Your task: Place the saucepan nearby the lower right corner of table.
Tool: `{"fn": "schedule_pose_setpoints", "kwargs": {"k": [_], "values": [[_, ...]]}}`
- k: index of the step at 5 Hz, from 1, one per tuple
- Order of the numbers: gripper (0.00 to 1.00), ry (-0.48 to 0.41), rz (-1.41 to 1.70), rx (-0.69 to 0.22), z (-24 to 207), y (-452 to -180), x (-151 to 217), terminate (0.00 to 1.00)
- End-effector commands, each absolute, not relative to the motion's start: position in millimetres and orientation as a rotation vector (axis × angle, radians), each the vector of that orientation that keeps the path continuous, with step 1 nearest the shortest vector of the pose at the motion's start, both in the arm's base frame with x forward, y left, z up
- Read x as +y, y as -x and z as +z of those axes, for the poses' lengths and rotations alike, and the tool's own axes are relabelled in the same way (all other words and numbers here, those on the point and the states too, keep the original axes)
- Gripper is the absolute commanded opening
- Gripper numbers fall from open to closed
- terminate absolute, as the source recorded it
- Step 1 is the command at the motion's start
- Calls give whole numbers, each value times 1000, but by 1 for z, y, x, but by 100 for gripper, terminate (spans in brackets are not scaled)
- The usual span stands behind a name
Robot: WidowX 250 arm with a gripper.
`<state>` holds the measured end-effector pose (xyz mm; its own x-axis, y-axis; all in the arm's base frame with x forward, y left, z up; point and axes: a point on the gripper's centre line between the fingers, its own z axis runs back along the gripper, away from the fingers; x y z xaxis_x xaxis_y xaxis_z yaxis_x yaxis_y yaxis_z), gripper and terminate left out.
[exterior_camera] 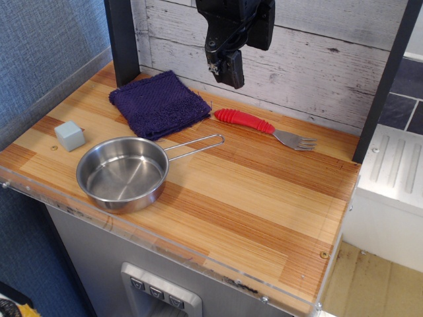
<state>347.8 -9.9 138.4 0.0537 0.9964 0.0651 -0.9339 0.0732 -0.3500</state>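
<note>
The shiny steel saucepan (123, 174) sits upright and empty near the front left of the striped wooden table (264, 211). Its thin wire-loop handle (195, 146) points right and slightly back. My black gripper (228, 69) hangs high above the back middle of the table, well up and to the right of the pan, touching nothing. Its fingers appear close together, with nothing between them.
A purple cloth (160, 104) lies behind the pan. A small grey block (69, 135) stands left of the pan. A red-handled fork (264, 127) lies at the back right. Dark posts stand at the back left (122, 39) and right (386, 79).
</note>
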Motion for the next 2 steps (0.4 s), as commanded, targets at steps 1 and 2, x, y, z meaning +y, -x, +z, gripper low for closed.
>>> {"fn": "schedule_pose_setpoints", "kwargs": {"k": [1, 2], "values": [[100, 237, 1487, -323, 138, -348, -10, 0], [100, 161, 1392, -377, 146, -343, -5, 0]]}}
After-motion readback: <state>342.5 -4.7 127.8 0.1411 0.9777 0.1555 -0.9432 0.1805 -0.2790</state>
